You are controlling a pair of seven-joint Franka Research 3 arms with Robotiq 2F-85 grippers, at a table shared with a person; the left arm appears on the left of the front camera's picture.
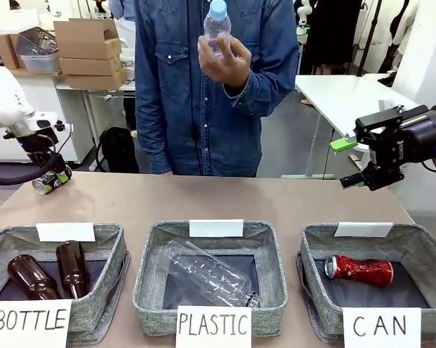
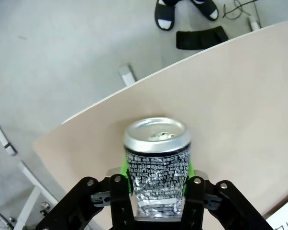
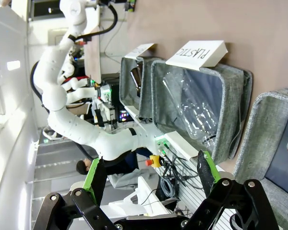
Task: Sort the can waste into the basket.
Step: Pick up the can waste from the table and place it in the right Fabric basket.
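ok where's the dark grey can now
In the front view the dark grey can is at the far left edge of the table, held in the left gripper, behind the BOTTLE basket.

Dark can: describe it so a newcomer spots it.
Go to the table's far left corner, where the left gripper reaches down. The dark can sits between its green pads. It is dark with a silver top, unlike the red can in the CAN basket.

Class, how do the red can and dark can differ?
The red can is glossy red; the dark can is black with pale print. The red can lies in the CAN basket; the dark can is clamped between the fingers of the left gripper. Both are dented.
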